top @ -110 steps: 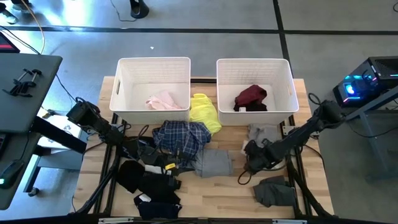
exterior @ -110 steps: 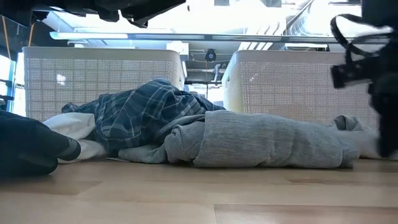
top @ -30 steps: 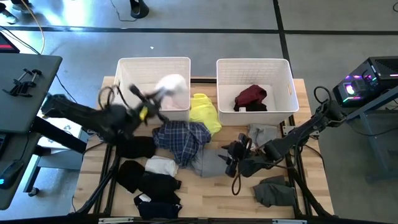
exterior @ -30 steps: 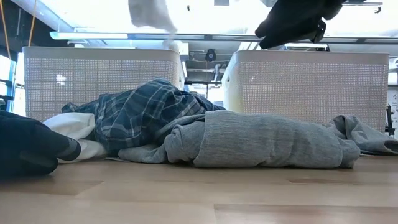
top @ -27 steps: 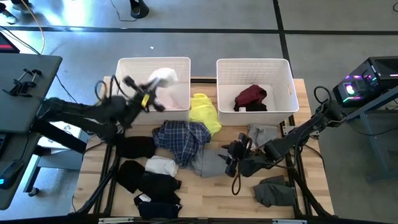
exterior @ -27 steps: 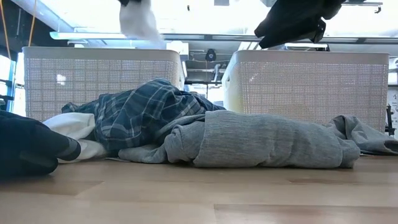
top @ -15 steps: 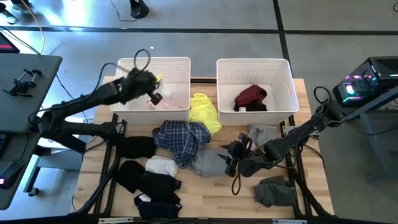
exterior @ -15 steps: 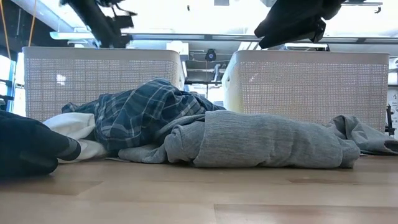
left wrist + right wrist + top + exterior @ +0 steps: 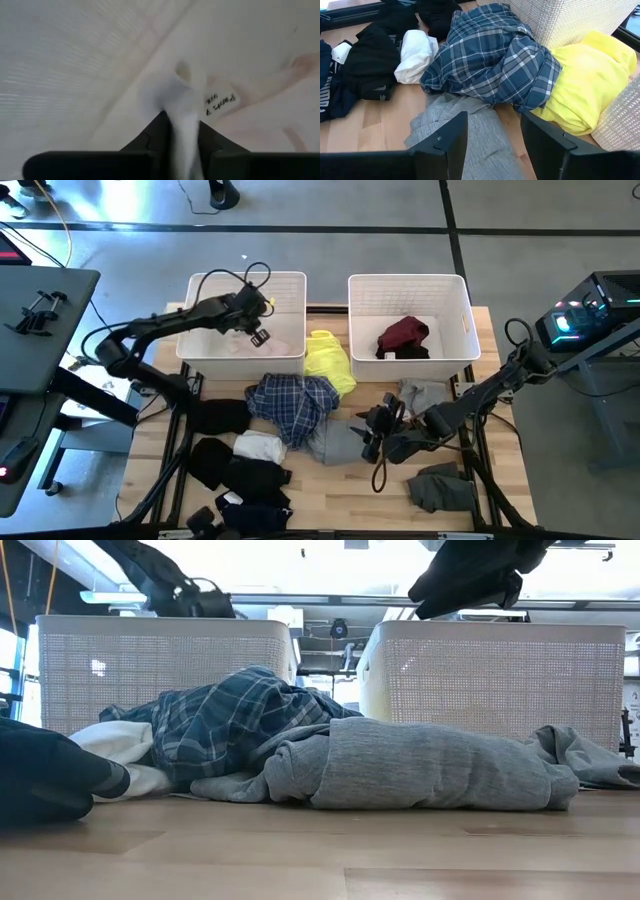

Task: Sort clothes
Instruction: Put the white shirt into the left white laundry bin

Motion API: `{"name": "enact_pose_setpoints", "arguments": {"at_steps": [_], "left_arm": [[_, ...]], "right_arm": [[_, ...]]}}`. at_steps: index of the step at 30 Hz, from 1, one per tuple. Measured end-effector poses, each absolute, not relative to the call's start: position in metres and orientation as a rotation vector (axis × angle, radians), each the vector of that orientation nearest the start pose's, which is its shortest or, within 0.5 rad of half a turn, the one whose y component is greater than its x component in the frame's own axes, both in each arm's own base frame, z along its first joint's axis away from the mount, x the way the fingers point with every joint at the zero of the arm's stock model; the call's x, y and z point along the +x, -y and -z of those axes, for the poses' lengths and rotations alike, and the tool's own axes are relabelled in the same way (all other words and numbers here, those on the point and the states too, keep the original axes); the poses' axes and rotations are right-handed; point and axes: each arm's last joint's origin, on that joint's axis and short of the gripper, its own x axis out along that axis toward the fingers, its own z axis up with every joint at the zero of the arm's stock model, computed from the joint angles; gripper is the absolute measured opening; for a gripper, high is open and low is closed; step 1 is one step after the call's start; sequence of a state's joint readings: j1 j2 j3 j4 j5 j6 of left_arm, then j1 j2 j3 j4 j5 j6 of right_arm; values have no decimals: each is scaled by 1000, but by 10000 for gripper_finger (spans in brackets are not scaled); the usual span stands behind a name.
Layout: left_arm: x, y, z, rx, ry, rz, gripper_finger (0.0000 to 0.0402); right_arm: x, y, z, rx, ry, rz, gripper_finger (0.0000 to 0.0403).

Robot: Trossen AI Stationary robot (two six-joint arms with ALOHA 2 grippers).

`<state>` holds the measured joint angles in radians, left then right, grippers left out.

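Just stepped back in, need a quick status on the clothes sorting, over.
Left gripper over left bin, shut on white garment. Right gripper open, above grey garment. Nothing in the way.

Your left arm is reaching far forward, its left tool (image 9: 256, 330) pointing down with fingers (image 9: 150, 140) pinching a white cloth (image 9: 180, 120) between them; your right arm is stretching low across the surface, its right tool (image 9: 492, 135) hanging with fingers spread apart, gripping nothing.

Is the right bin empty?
No. The right bin holds a maroon garment, lying on its floor in the high view.
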<state>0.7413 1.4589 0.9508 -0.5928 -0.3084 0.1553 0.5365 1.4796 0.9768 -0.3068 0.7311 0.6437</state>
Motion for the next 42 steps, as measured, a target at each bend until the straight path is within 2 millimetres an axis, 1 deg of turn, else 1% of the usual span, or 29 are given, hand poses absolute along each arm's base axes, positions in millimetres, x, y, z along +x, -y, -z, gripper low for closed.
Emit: {"name": "enact_pose_setpoints", "arguments": {"at_steps": [4,7,9,12,14,16,18,21,24,27,30,33,36,39,42], "left_arm": [[195,-202,-204,-201,-1196,-771,92],[190,-207,-205,-294,-1134,-691,136],[185,-210,-209,-329,-1087,-668,164],[176,-212,-219,-345,-1039,-680,202],[170,-210,-229,-346,-1019,-696,218],[163,-204,-244,-373,-1014,-713,223],[160,-194,-263,-386,-986,-713,222],[159,-172,-296,-342,-886,-662,212],[160,-144,-328,-253,-745,-574,200],[160,-110,-356,-128,-570,-424,186],[159,-74,-375,35,-435,-210,171],[156,-40,-385,199,-353,11,156],[157,-11,-387,336,-318,159,138],[164,16,-379,496,-338,302,120],[173,41,-366,601,-370,353,104]], "right_arm": [[269,-137,-236,141,-558,379,169],[268,-137,-236,140,-559,378,169],[268,-137,-236,140,-559,378,169],[268,-137,-236,140,-559,378,169],[268,-137,-236,140,-558,378,169],[268,-137,-236,140,-559,378,169],[268,-137,-236,140,-559,378,169],[268,-137,-236,140,-559,378,169],[268,-137,-236,140,-559,378,169],[268,-137,-236,139,-558,379,169],[268,-137,-236,138,-556,383,169],[268,-137,-236,137,-555,383,169],[268,-137,-236,137,-555,384,169],[268,-137,-236,137,-555,384,169],[268,-137,-236,137,-555,385,169]]}}
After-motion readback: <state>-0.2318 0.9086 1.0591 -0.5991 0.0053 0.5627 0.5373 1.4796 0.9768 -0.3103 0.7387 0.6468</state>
